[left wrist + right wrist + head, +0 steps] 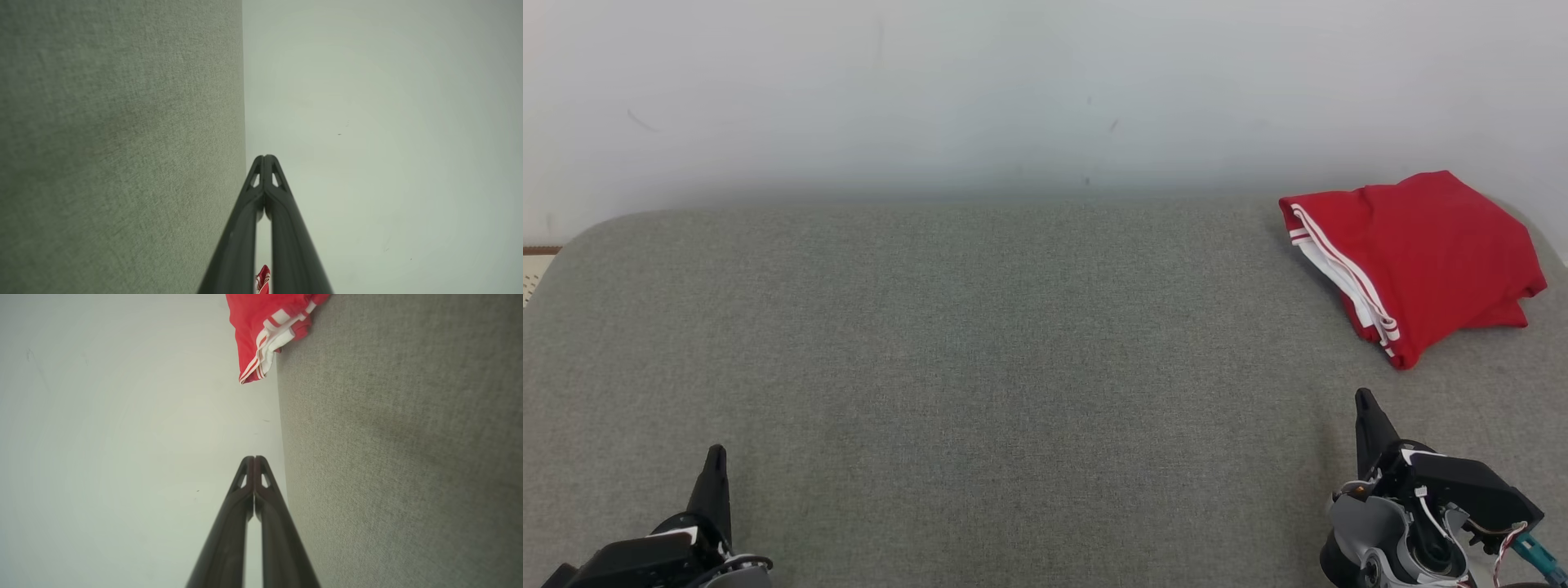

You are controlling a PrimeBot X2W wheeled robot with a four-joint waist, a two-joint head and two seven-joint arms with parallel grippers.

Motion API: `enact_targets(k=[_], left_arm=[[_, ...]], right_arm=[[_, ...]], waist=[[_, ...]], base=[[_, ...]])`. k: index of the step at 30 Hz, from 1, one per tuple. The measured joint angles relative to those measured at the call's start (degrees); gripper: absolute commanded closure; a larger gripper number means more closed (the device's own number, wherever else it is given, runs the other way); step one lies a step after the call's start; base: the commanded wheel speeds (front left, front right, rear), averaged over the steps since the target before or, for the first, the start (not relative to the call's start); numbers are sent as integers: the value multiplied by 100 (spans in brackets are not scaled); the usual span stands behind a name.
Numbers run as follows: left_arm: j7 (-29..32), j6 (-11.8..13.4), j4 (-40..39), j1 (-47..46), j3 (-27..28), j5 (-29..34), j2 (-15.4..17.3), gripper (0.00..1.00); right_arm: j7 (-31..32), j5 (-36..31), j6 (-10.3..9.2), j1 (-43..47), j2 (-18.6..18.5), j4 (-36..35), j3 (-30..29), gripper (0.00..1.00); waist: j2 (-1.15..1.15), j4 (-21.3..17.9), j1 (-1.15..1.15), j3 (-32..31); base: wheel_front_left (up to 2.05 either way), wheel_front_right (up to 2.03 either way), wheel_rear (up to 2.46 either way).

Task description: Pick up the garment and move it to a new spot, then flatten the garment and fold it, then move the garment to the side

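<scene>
Head view first: where does the garment (1417,261) lie?

— Upper right of the frame, on the grey cushion (1013,343), close to its far right corner and near the pale wall (1013,90). It's red with white stripes along one edge, folded into a compact bundle of several layers.

And the grippers?

— The left gripper (716,457) sits at the lower left. The right gripper (1363,400) is at the lower right, just below the garment and apart from it. In each wrist view the two dark fingers (229,539) meet at the tips, closed all the way with nothing between them. The sliver of red low in the left wrist view is the garment far off, not something held.

How will it handle?

— My guess: light, soft and limp. It looks like thin sportswear cloth, possibly a bit slick, so it would sag and the folds would slip open if lifted from one point. Nothing fragile.

Where would you grip?

— To keep the fold, pinch through all the layers at the striped edge (1343,278), which faces the lower left of the bundle. That banded hem looks thicker and should give better purchase. The fingers need opening first, then must go low enough to catch the bottom layer without snagging the cushion. Folded and set aside as it lies, the job looks close to done.
</scene>
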Motion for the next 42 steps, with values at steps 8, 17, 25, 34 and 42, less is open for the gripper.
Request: enact_targets(k=[8, 17, 25, 34, 42], left_arm=[[23, -5, 23, -11, 10, -105, 4, 100], [23, -5, 23, -12, 7, -107, 5, 100], [23, -5, 23, -12, 5, -110, 7, 100], [23, -5, 23, -12, 5, -111, 7, 100], [23, -5, 23, -12, 5, -111, 7, 100]], right_arm=[[11, 88, 0, -5, 5, 34, -20, 100], [12, 87, 0, -6, 8, 33, -22, 100], [13, 87, 0, -7, 8, 35, -23, 100], [13, 87, 0, -7, 9, 34, -25, 100], [14, 87, 0, -7, 9, 36, -25, 100]], waist=[[0, 2, 0, 1], [0, 2, 0, 1], [0, 2, 0, 1], [0, 2, 0, 1], [0, 2, 0, 1]], base=[[0, 0, 0], [0, 0, 0], [0, 0, 0], [0, 0, 0], [0, 0, 0]])
